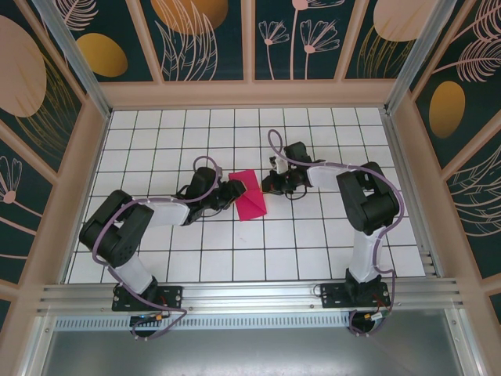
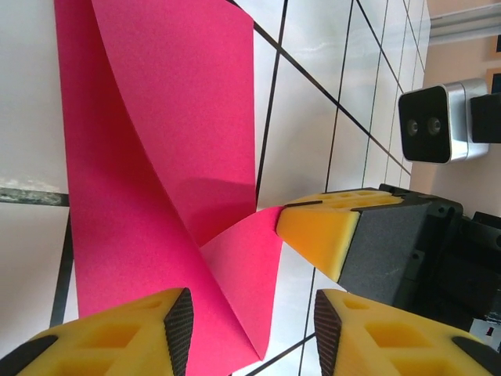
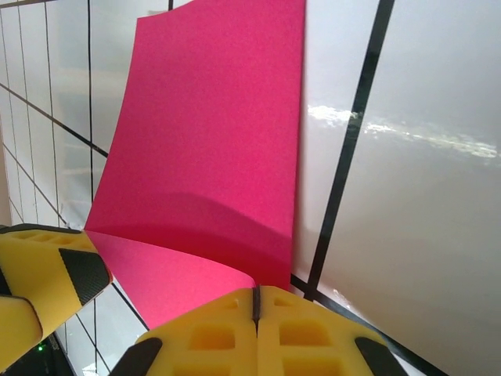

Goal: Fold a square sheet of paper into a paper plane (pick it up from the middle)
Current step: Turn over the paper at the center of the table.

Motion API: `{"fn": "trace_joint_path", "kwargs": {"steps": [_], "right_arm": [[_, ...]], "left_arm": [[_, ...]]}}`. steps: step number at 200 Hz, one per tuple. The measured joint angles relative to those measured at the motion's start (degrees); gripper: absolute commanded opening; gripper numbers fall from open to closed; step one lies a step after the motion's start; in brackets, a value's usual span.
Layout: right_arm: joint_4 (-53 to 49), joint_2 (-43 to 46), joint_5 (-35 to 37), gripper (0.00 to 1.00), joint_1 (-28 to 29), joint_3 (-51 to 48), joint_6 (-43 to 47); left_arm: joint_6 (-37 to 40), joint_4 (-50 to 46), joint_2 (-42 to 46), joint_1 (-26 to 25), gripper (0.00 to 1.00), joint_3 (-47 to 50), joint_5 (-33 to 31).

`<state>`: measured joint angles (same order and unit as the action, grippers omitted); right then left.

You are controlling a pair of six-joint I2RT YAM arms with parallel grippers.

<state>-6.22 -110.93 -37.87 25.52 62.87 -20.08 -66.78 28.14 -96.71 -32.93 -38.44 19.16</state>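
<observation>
– White gridded tabletop (image 1: 156, 258), patterned walls (image 1: 203, 39) round it. Where's the paper?

– Mid-tabletop, between the two arms. The square sheet of paper (image 1: 250, 197) lies folded over, its long axis running from the far edge towards the near edge, leaning slightly right.

– Anything hard to see?

– From above, both tools overlap its side edges. The wrist views cut off its far end.

– And the tools?

– The left tool (image 2: 249, 325) stands half open astride the sheet's left edge, gripping nothing. The right tool (image 3: 254, 309) is closed, pinching a curled-up flap on the right side.
</observation>
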Motion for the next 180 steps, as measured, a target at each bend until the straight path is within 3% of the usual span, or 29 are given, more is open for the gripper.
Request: {"fn": "trace_joint_path", "kwargs": {"steps": [41, 90, 106, 137, 150, 180], "right_arm": [[0.07, 0.0, 0.0, 0.02, -0.02, -0.02, 0.0], [0.04, 0.0, -0.02, 0.04, -0.15, -0.02, -0.02], [0.04, 0.0, -0.11, 0.12, -0.31, -0.02, -0.2], [0.0, 0.57, 0.55, 0.38, -1.03, -0.28, -1.66], [-0.07, 2.08, 1.46, 0.45, -1.55, -1.09, -2.38], [-0.07, 8.81, 6.08, 0.6, -3.19, -2.73, -3.93]], "left_arm": [[0.11, 1.09, -3.1, -0.33, 0.45, -0.48, 1.55], [1.16, 1.68, -6.49, -0.42, 0.3, -2.36, 3.02], [1.95, 1.86, -7.17, -0.42, 0.24, -3.54, 3.28], [2.8, 2.21, -8.24, -0.42, 0.08, -4.94, 3.19], [3.48, 2.05, -8.31, -0.42, 0.03, -5.05, 2.84], [5.29, 0.98, -8.11, -0.44, 0.0, -5.6, 1.66]]}}
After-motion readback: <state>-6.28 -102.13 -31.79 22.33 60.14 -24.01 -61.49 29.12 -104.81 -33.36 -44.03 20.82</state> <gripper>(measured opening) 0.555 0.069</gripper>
